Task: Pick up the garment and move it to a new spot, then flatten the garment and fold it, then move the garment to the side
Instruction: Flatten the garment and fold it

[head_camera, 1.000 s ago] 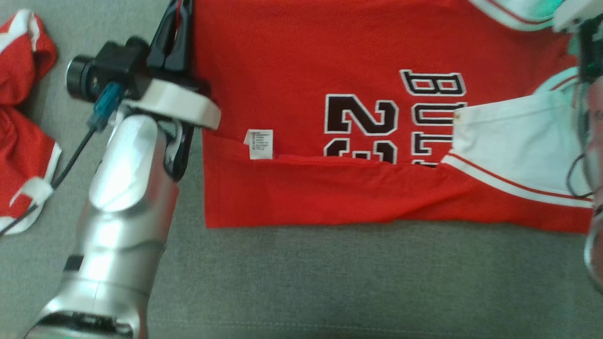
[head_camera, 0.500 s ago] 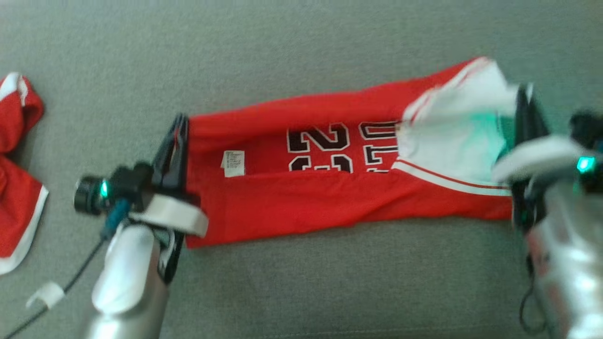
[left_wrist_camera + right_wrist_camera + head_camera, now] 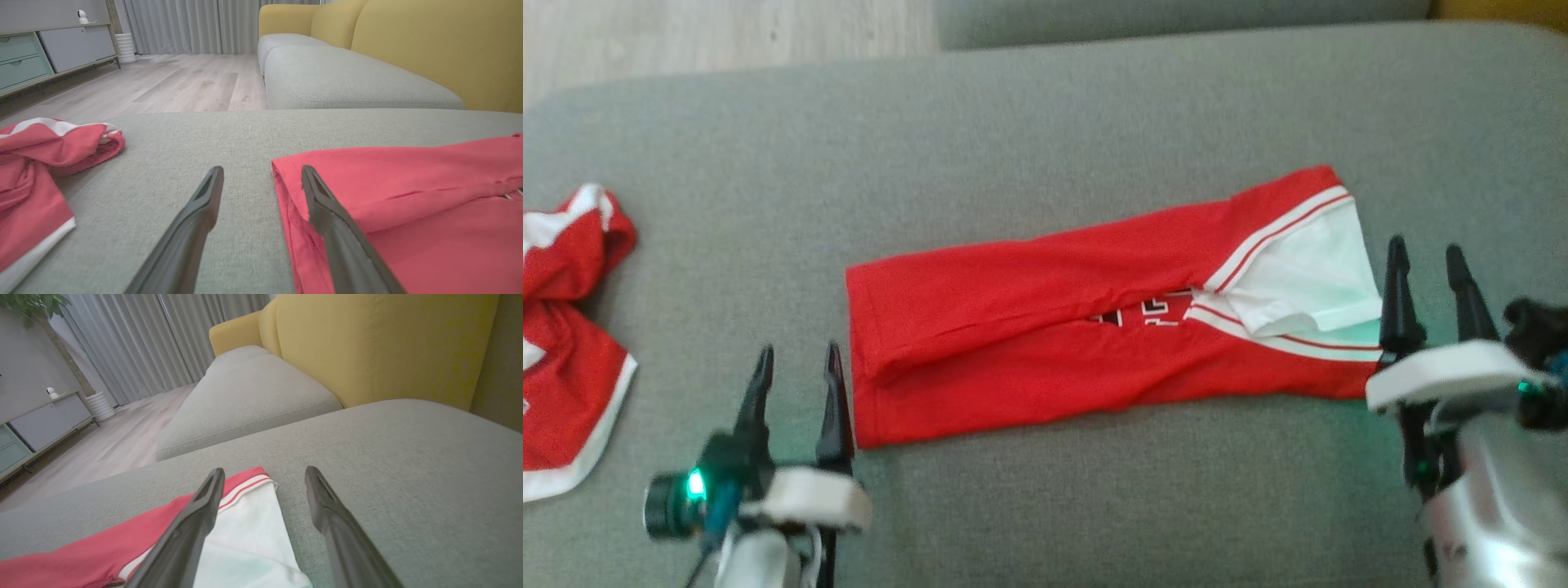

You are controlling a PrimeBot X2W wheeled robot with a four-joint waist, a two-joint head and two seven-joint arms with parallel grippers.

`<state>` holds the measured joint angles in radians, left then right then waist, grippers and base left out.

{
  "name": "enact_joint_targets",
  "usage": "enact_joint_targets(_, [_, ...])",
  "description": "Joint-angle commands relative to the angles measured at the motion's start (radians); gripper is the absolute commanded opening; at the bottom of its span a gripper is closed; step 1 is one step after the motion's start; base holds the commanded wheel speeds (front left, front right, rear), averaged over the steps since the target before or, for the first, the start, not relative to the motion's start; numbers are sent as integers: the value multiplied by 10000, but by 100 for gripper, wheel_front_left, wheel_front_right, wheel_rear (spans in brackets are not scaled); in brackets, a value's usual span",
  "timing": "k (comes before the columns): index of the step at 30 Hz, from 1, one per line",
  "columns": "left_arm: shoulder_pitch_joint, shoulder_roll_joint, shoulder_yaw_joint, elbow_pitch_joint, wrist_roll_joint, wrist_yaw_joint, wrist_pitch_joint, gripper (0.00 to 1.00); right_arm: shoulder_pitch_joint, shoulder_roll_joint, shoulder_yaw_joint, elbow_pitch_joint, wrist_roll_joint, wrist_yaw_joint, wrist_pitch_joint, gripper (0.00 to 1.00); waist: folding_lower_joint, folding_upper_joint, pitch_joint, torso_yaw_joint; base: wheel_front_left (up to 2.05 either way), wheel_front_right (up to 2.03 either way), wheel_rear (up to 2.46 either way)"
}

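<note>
So the red basketball jersey [image 3: 1045,351] with the white-trimmed sleeve is lying folded into a long strip across the middle of the grey fabric sofa cushion [image 3: 1045,122]. It slants a bit, with the white end nearer the right edge. My left end effector [image 3: 799,351] is spread wide with nothing in it, just beside the jersey's left end. The right end effector [image 3: 1425,245] is the same deal, wide and empty, just beside the white sleeve. My worry is that the layers look loose and uneven, so pinching only the top one would probably open the fold. There's also a crumpled red-and-white garment [image 3: 564,327] at the cushion's left edge, and dragging that way could tangle the two.
</note>
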<state>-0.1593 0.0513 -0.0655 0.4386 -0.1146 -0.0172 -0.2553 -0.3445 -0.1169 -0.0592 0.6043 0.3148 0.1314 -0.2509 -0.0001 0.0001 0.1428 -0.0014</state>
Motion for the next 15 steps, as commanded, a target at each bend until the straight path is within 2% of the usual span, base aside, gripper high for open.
enact_joint_targets(1, [123,57,328,-462,27,92,-64,100,215,137,45,-467,-212,-7,-108,100,1,-1,-357,85,0,0,0])
enact_joint_targets(7, [1305,4,199,-1150,353,338,-64,100,1364,569,-243,-1173,-1311,-7,-108,100,1,-1,-1101,258,0,0,0])
enact_joint_targets(15, [1928,-8,124,-1355,245,500,-65,100,2119,661,-136,-1307,-1280,-7,-108,100,1,-1,-1392,391,0,0,0])
